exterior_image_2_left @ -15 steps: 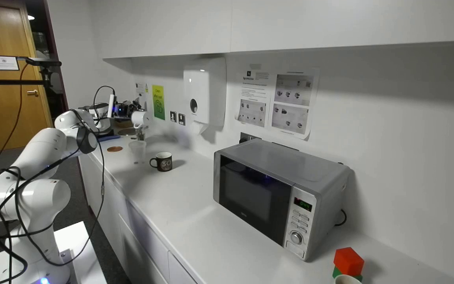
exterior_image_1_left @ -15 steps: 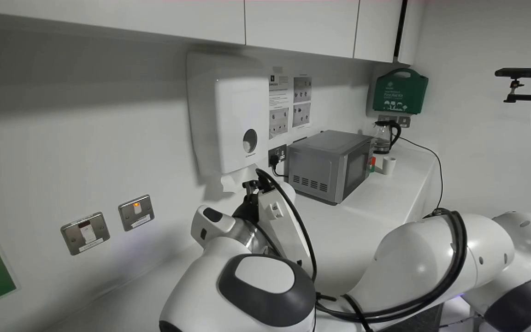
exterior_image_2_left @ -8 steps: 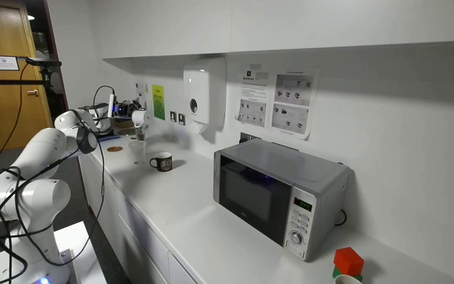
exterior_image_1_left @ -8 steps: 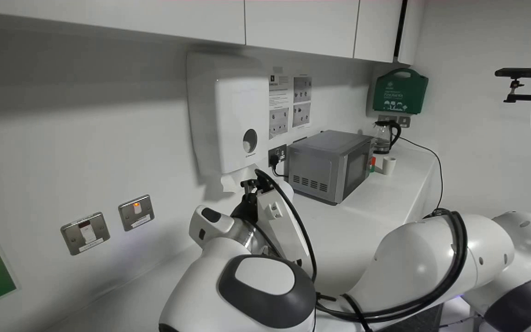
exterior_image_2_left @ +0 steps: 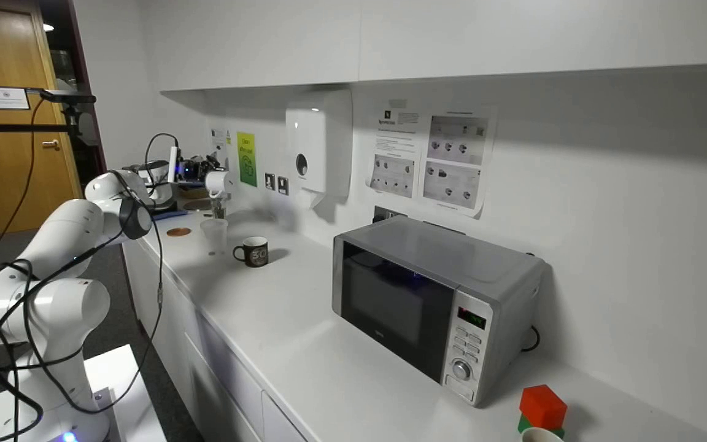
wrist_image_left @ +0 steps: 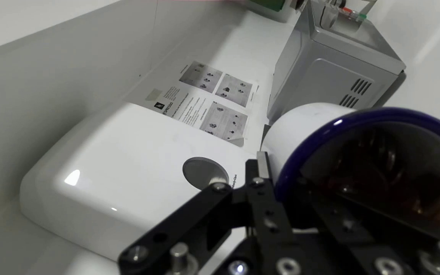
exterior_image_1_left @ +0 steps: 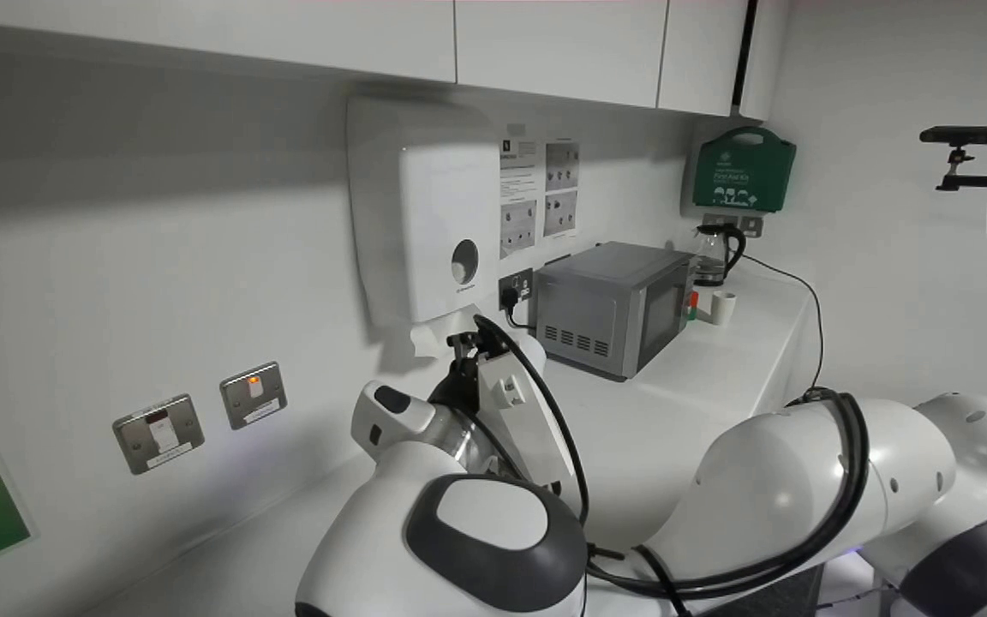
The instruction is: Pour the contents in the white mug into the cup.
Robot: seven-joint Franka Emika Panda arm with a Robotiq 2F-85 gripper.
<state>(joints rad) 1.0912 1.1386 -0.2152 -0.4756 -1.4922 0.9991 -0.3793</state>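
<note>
Barely shifting since a second ago, the Robotiq gripper is pinching the blue-rimmed white mug, holding it sideways with reddish contents showing inside. Below the jaws, the translucent cup is standing; right of them, a black mug, then a microwave oven are sitting.

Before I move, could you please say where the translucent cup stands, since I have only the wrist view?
Observer: In an exterior view, the translucent cup stands upright on the counter, lower than the blue-rimmed white mug; whether directly beneath, I cannot tell.
Operator: Thank you; does another mug stand near it?
Observer: Yes, a black printed mug, apart from it.
Operator: Which way does its handle point?
Observer: Toward the translucent cup's side, in that view.
</note>
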